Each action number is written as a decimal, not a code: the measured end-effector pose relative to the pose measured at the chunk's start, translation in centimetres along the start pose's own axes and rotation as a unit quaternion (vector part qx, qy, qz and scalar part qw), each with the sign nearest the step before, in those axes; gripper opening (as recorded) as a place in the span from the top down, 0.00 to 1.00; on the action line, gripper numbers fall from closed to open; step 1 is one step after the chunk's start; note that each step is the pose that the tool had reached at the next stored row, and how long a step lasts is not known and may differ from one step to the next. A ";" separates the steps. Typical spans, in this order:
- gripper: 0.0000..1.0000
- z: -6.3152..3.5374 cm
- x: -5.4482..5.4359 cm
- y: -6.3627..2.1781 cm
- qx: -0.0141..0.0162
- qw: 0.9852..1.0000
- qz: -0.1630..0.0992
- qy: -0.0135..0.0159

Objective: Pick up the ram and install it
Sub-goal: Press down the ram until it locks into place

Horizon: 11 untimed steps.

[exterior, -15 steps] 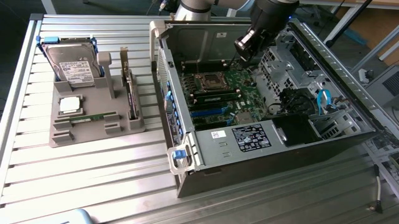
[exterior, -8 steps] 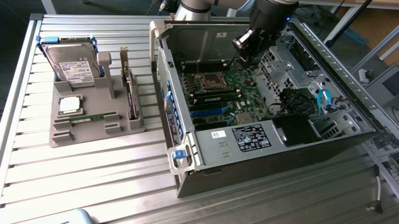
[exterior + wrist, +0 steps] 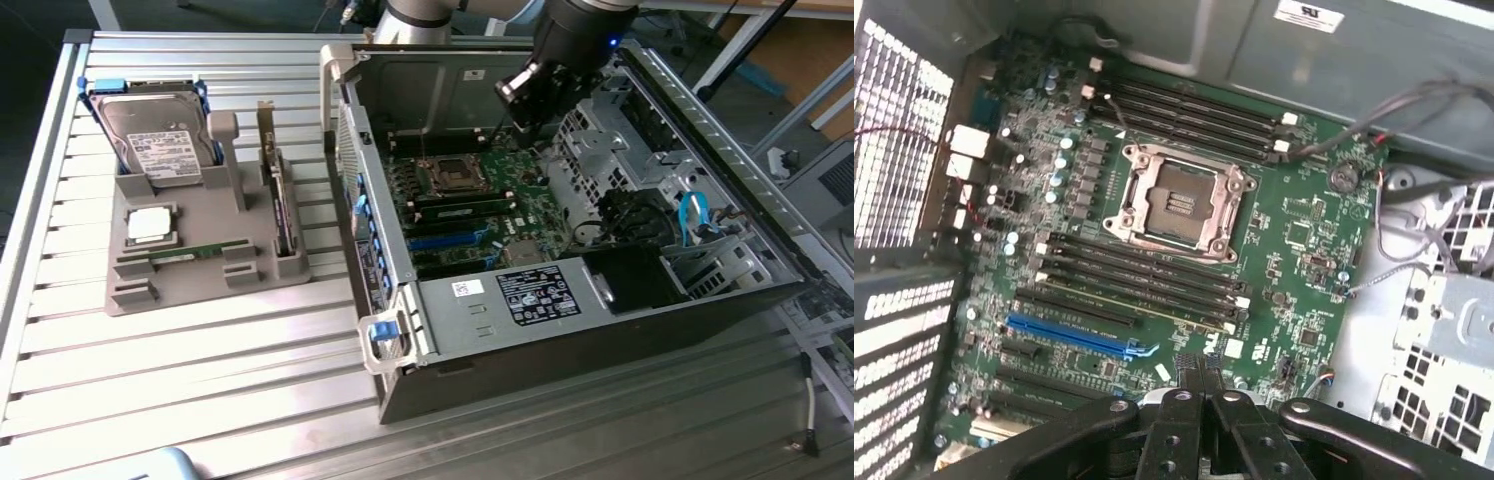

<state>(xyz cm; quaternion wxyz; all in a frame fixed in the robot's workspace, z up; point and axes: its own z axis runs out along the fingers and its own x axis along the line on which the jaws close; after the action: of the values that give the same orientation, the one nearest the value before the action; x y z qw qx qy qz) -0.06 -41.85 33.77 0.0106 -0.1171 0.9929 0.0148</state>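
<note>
**Already seated: ram in its slot, gripper closed above the board**

Inside the open computer case (image 3: 587, 290), in the right half of the exterior view, the gripper (image 3: 531, 98) hangs over the green motherboard (image 3: 514, 215), near the frame's upper middle. In the wrist view its two black fingers (image 3: 1176, 420) meet at the bottom centre of the picture, pressed together with nothing between them.

The ram (image 3: 465, 210) sits in a slot just below the empty processor socket (image 3: 447, 175) in the exterior view, a thin green stick lying among the dark slots. It is below and slightly to the exterior view's left of the gripper, apart from it. In the wrist view the same stick (image 3: 1144, 296) shows as a pale green line in the bank of slots beneath the socket (image 3: 1179, 205), above the gripper's fingertips and not touching them.

On the ribbed metal table (image 3: 174, 370), in the left half of the exterior view, a grey holder (image 3: 200, 255) carries a hard drive (image 3: 154, 140), a square silver chip (image 3: 150, 225), another thin green stick (image 3: 194, 250) and an upright dark card (image 3: 280, 205). All of these lie well apart from the gripper.
</note>
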 end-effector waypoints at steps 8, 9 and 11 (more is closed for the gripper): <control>0.89 0.09 0.0 0.00 0.001 0.999 0.044 0.001; 0.89 0.10 0.0 0.00 0.001 0.999 0.048 0.001; 0.89 0.12 0.0 0.00 0.002 0.998 0.058 0.001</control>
<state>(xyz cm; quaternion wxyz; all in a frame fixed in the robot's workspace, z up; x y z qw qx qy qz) -0.06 -41.85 33.65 0.0087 -0.0592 0.9981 0.0137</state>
